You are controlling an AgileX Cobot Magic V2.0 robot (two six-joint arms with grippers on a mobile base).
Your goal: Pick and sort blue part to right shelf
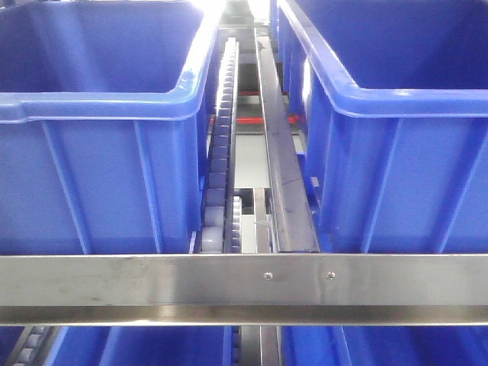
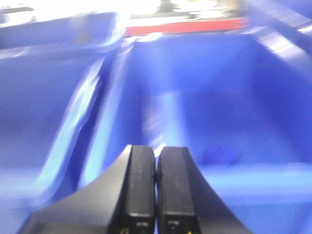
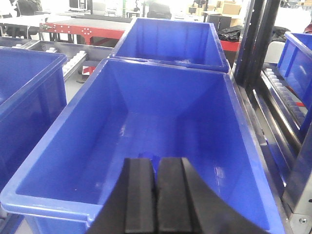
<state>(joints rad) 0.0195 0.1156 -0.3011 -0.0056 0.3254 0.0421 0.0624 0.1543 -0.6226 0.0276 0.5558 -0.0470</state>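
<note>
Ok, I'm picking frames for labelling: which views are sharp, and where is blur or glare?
Left wrist view: smeared by motion blur, top washed out, only the left gripper crisp. Right wrist view: sharp. Front view: sharp, with glare between the bins.

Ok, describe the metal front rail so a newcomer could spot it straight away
Start from the two big blue bins filling the front view. Just below them runs a flat steel front rail, crossing the whole picture. Unlike everything around it, it is bare shiny metal with two small screws.
</note>
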